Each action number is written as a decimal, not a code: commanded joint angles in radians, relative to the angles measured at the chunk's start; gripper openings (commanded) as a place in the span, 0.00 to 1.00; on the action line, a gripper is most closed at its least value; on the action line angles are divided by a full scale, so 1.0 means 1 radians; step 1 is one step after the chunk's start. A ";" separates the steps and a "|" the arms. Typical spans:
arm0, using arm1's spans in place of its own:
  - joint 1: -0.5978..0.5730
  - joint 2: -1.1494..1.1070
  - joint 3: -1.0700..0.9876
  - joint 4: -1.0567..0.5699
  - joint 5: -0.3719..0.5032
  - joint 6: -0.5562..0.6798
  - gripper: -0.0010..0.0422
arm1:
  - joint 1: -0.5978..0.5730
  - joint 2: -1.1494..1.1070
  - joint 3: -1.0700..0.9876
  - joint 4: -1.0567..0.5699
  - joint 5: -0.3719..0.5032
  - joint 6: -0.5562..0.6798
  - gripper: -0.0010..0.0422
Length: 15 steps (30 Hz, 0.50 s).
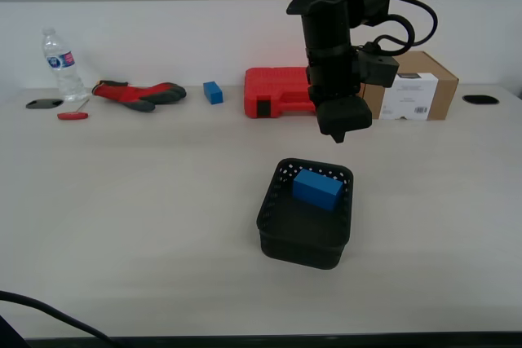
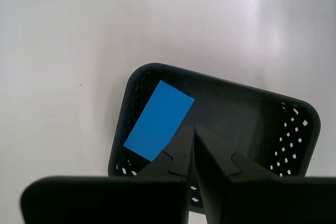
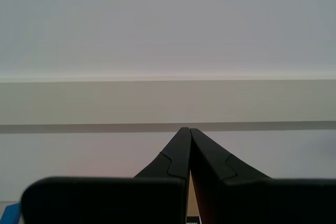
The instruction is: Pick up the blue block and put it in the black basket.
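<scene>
Blue block (image 1: 317,188): it is seen lying inside the black basket (image 1: 269,219), tilted against the wall at about 12 o'clock in the exterior view.
Black basket: it is set on the tabletop (image 1: 147,201), near the middle.
First claw (image 1: 338,138): it is held above the basket at about 12 o'clock, clenched tight, with nothing between the jaws.
Second claw (image 3: 185,129): it is closed too, empty, and pointed at a bare wall.
Step in hand: the drop looks done; the block is judged to be home.
Next move: the first claw is best lifted straight up, so the basket rim is not bumped.
Other things: a red case (image 1: 277,92) and a smaller blue block (image 1: 213,92) are left at the far side, well apart.
</scene>
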 commanded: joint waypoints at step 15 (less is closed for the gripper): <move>0.001 0.000 0.002 0.003 0.000 0.000 0.02 | 0.000 -0.002 0.001 0.024 0.003 0.001 0.02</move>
